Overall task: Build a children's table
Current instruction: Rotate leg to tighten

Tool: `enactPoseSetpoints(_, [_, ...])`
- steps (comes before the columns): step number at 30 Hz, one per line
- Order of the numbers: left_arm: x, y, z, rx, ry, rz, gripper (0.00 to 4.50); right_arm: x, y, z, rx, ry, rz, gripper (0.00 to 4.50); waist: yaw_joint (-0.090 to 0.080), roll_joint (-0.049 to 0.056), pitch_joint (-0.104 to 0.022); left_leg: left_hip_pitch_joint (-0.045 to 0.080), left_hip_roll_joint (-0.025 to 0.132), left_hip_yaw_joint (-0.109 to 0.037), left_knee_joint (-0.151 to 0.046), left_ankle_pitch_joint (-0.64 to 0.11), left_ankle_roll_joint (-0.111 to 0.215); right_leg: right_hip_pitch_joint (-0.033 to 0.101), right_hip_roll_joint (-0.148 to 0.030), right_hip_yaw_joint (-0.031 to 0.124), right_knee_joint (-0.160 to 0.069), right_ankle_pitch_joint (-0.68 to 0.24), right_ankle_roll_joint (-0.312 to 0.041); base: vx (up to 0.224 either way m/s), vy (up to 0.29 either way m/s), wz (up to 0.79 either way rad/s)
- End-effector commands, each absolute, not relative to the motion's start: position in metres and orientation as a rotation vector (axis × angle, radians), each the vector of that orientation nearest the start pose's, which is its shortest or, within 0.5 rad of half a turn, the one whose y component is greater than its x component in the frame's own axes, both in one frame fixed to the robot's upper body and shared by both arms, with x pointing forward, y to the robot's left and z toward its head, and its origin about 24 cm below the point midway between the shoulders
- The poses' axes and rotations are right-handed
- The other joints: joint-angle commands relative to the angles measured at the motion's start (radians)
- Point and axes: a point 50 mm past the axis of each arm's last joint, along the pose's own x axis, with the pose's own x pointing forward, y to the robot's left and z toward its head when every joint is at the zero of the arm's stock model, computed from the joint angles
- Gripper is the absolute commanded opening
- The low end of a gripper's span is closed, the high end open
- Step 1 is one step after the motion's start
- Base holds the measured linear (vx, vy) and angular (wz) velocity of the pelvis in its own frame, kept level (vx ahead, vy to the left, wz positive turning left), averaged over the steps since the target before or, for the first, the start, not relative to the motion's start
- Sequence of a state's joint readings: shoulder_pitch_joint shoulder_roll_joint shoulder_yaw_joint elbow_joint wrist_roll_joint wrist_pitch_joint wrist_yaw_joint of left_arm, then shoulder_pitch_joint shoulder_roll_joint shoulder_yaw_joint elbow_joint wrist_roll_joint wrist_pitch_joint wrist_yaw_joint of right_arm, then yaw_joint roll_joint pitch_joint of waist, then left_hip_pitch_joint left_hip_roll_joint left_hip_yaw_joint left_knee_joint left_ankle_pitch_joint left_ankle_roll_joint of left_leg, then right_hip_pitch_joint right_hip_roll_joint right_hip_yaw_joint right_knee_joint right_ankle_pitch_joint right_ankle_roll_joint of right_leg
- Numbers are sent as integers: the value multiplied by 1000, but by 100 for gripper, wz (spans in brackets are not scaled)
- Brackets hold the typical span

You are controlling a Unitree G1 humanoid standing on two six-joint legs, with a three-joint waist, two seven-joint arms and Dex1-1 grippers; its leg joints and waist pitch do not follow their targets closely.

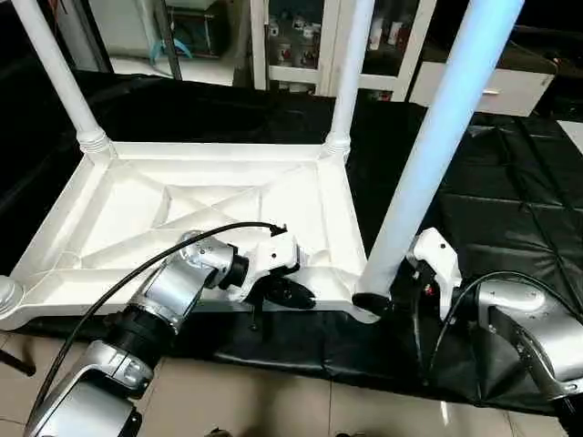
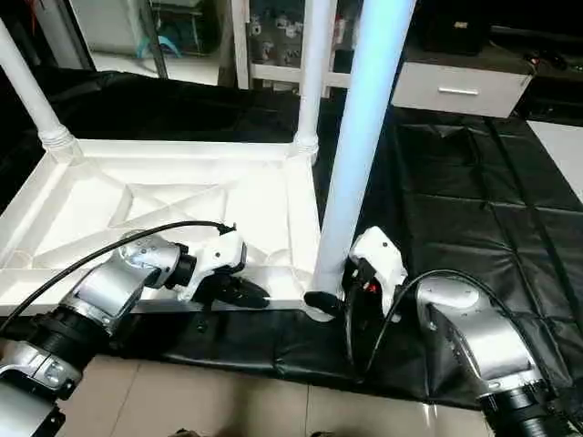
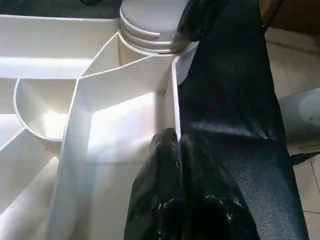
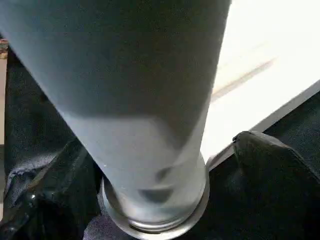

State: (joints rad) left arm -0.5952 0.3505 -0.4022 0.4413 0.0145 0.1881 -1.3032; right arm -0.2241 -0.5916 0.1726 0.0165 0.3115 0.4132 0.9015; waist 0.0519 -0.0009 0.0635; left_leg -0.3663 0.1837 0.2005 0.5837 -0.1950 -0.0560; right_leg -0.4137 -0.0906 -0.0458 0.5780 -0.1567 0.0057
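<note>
Three smooth legs (image 1: 437, 146) stand in the ribbed top (image 1: 137, 209); left tool (image 1: 290, 293) together at its rim, right tool (image 2: 339, 300) apart around one.

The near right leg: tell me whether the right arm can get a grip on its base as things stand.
Probably yes. The right gripper stands open with its fingers on either side of the near right leg just above the corner socket, and nothing sits between them. The left gripper is shut on the tabletop rim, well clear.
</note>
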Motion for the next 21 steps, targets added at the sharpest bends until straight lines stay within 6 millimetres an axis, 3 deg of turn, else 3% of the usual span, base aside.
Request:
enactPoseSetpoints(1, [286, 96, 40, 467, 591, -1649, 0, 265, -186, 62, -187, 435, 994, 391, -3, -8, -49, 10, 48, -18, -74, -213, 70, 45, -52, 38, -60, -230, -247, 0, 0, 0])
enactPoseSetpoints(21, [288, 97, 42, 474, 589, -1630, 0, 264, -185, 55, -164, 456, 998, 250, -6, -7, -48, 10, 48, -20, -78, -247, 52, 44, -51, 38, -65, -276, -231, 0, 0, 0])
